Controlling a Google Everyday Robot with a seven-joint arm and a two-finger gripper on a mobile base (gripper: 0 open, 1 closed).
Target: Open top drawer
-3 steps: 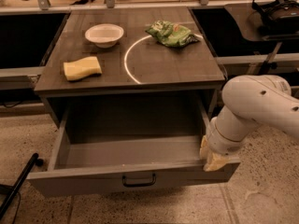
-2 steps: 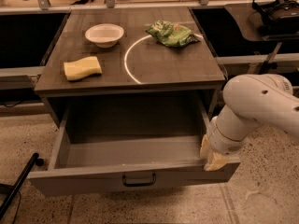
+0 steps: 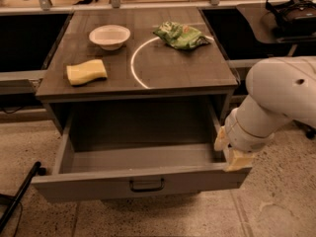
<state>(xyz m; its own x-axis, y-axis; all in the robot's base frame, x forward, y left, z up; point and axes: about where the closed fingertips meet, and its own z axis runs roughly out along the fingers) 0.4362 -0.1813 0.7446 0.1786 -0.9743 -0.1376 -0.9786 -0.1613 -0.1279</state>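
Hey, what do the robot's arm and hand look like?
The arm is thick, rounded and smooth white, with a ringed wrist joint and no cables showing. Its hand, at the right front corner of the open drawer, is pale yellow.

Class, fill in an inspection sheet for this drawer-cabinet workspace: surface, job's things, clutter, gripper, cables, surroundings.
Surface: grey wood-grain cabinet top, with a white arc marked on it.
Job's things: top drawer pulled out, black handle at front centre.
Clutter: white bowl, yellow sponge and green bag, all on the cabinet top.
Gripper: gripper at the drawer's right front corner.
Cables: thin dark cable at far left.
Surroundings: speckled floor; black rod at lower left.
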